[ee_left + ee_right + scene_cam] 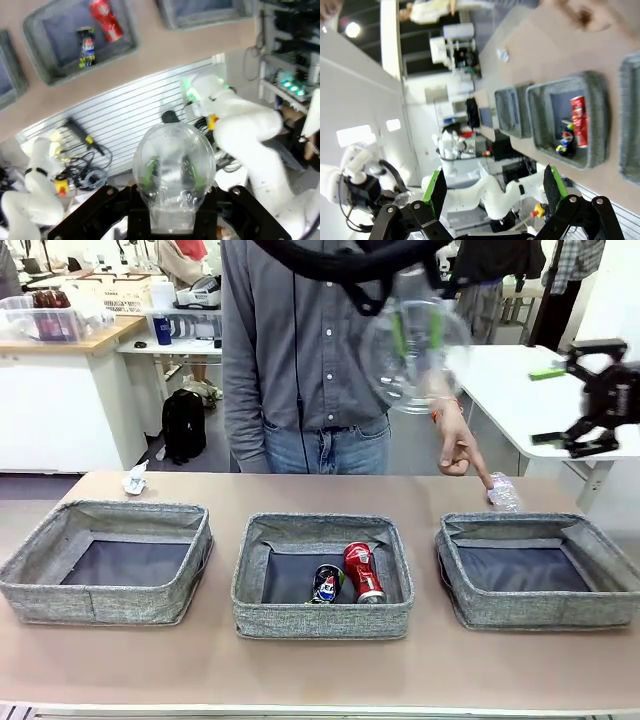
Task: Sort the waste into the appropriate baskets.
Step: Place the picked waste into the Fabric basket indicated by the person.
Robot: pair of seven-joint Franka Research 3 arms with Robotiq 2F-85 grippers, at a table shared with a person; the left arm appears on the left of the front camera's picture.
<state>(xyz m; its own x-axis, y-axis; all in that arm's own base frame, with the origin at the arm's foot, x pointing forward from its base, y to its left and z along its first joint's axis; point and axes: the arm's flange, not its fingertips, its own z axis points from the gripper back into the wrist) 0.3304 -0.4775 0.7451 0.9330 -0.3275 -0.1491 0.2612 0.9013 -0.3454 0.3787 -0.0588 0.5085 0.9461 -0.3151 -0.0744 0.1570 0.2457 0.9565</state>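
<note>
Left gripper (418,340): raised high above the counter (300,670), level with the person's chest in the front view. The jaws are clenched on the cup (415,380).
Cup: clear plastic, held off the counter with its rounded end pointing away from the wrist. The green pads (150,172) show through its wall.
Right gripper (550,407): up at the right edge, well apart from the baskets. The jaws are released and spread wide, with nothing between them.
Middle basket (320,620): holds the red can (364,572) and the blue can (327,583), which lie side by side near the front wall. The red can is on the robot's right.
Left basket (100,605): grey fabric with a dark bottom.
Right basket (530,612): the same make.
Bottle (503,492): lying on the counter just behind the right basket's far rim.
Hand (458,445): the person's hand, with the index finger pointing down at the bottle. The fingertip is right at it, but I cannot tell whether they touch.
Paper wad (135,480): on the counter behind the left basket, near the far edge.
Right wrist view: the middle basket (570,125) with both cans inside is above and to the right of the gap between the open pads. The paper wad (503,54) lies farther off.
</note>
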